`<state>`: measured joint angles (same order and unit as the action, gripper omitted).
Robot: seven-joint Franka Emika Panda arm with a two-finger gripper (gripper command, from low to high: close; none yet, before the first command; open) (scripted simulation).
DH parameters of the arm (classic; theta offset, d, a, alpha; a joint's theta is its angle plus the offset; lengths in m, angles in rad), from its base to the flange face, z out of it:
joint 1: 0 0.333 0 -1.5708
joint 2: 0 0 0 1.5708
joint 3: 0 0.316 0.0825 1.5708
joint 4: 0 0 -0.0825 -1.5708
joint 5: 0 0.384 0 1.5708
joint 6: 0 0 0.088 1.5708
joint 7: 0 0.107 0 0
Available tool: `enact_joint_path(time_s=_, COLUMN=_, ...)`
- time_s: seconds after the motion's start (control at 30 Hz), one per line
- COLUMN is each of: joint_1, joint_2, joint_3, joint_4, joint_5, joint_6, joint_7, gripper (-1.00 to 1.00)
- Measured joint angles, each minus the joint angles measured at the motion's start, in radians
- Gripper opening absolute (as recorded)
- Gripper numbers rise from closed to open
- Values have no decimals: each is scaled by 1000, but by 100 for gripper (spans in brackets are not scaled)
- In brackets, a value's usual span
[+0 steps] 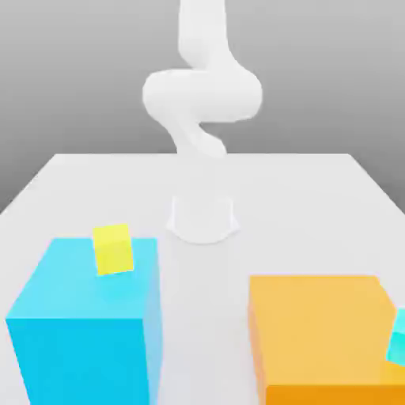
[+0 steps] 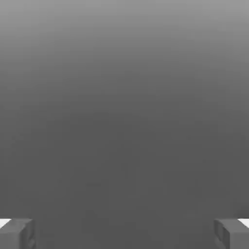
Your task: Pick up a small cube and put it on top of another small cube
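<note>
1. Pale tabletop [image 1: 204,316], grey backdrop [image 1: 71,79] behind it, exterior view. White arm [image 1: 202,95] rises at the far side of the table, between the two big blocks as seen from here.
2. Same view, exterior view's left: big blue block [image 1: 87,360], small yellow cube [image 1: 114,251] on top, turned a bit off square to it. Exterior view's right: big orange block [image 1: 324,328], small cyan cube [image 1: 398,338] at its outer side, cut by the frame edge. Those are the small cubes I can place; can't tell from this which one gets lifted and which one takes the stack.
3. Markings, same view: plain colours on blocks and cubes, no brand, label or text I can read.
4. Hand view: gripper [image 2: 124,233] released, fingers spread wide, nothing between them. Plain grey beyond. No lettering on the fingers either.
5. My read: pre-grasp, start of the job, no stack made. Next: settle the pick cube, get the hand over it, square jaws to its faces, descend, close, then lift.
</note>
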<state>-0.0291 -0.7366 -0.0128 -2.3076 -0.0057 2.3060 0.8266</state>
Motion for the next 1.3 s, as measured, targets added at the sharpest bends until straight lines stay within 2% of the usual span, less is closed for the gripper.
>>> enact_joint_path(time_s=0.3, joint_1=-187, joint_2=324, joint_3=-123, joint_4=-105, joint_5=-24, joint_6=120, joint_7=155, gripper=0)
enact_joint_path(time_s=0.47, joint_1=-281, joint_2=502, joint_3=-204, joint_4=-201, joint_5=-31, joint_6=224, joint_7=250, gripper=0)
enact_joint_path(time_s=0.73, joint_1=-444, joint_2=761, joint_3=-311, joint_4=-377, joint_5=36, joint_6=421, joint_7=323, gripper=0)
enact_joint_path(time_s=0.87, joint_1=-486, joint_2=843, joint_3=-299, joint_4=-432, joint_5=116, joint_6=534, joint_7=264, gripper=0)
enact_joint_path(time_s=1.03, joint_1=-608, joint_2=1016, joint_3=-146, joint_4=-403, joint_5=273, joint_6=676, joint_7=146, gripper=0)
enact_joint_path(time_s=1.07, joint_1=-627, joint_2=1041, joint_3=-123, joint_4=-398, joint_5=291, joint_6=695, joint_7=133, gripper=-100)
enact_joint_path(time_s=1.3, joint_1=-631, joint_2=1041, joint_3=-119, joint_4=-398, joint_5=287, joint_6=696, joint_7=136, gripper=-100)
